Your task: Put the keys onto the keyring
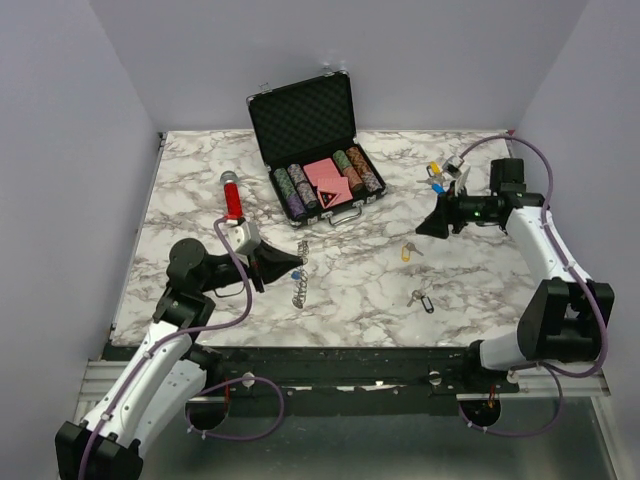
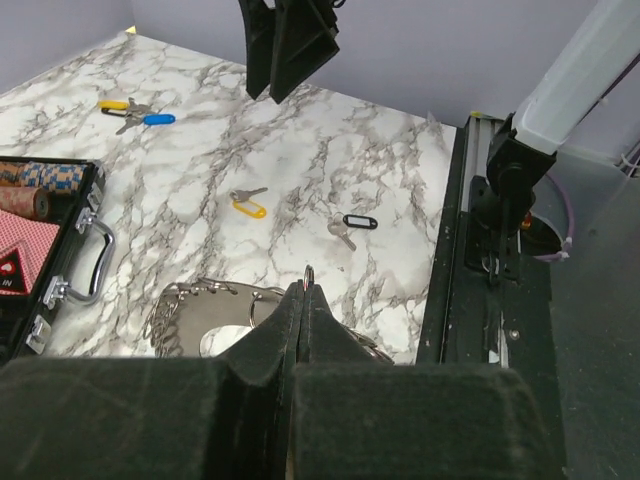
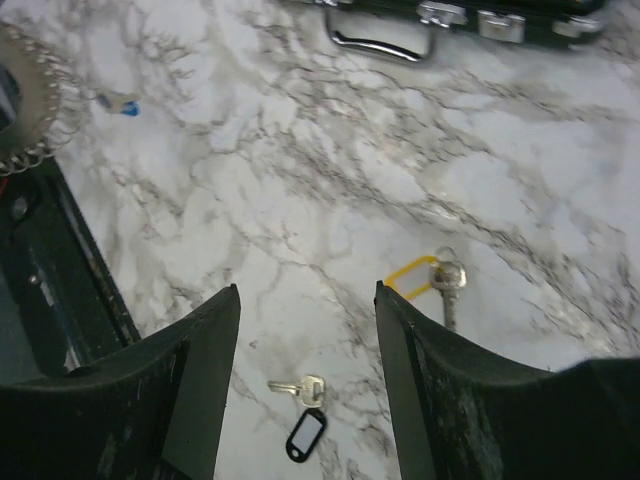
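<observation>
My left gripper (image 1: 294,262) is shut on the keyring (image 1: 299,287), a silver ring fringed with small wire loops that it holds up well above the marble. In the left wrist view the ring's wire pokes out between the closed fingertips (image 2: 306,288) and its loop fringe (image 2: 185,312) hangs to the left. My right gripper (image 1: 432,222) is open and empty, above the table. In the right wrist view its jaws (image 3: 307,290) frame a black-tagged key (image 3: 305,425); a yellow-tagged key (image 3: 432,276) lies by the right finger. Yellow- and blue-tagged keys (image 1: 435,176) lie at the back right.
An open black case (image 1: 315,140) of poker chips and cards stands at the back centre. A red cylinder (image 1: 232,196) lies left of it. The yellow-tagged key (image 1: 407,251) and the black-tagged key (image 1: 422,298) lie between the arms. The keyring (image 3: 28,105) shows at the right wrist view's top left.
</observation>
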You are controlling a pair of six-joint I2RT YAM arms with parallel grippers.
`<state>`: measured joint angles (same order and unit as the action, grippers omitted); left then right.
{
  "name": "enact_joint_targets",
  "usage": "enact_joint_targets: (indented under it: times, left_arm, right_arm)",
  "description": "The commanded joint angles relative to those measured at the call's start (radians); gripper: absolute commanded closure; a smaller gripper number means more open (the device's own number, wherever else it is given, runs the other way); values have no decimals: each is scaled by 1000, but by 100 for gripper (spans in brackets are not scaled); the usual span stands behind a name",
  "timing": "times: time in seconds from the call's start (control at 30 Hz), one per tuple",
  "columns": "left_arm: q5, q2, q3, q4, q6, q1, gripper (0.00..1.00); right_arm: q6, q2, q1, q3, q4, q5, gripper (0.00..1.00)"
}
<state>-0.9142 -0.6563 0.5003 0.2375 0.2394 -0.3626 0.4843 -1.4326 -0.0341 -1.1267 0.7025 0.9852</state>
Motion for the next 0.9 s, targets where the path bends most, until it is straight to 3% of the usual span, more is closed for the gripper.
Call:
enact_joint_targets:
  times: [0.0,0.13,0.23,0.57,0.87]
  left_arm:
    - [-16,46,12,8,-66,5,100]
    - [35,106,-29,-13,-109,5,100]
    - [46,113,-25,-30,-124,5,100]
    - [54,119,-17,-60,-153,5,100]
    - [54,106,-9,-76,-169,5,100]
  right_arm:
    - [-64,-37,-65,24,-74,-92,36]
    - [-9,-67,-73,21,-29,-97,36]
    - [-54,-129,-73,10,-50,-106,37]
    - [-101,-457,-72,-162,5,-137,50]
    - [-27,-615,-21,-295,136,-152,51]
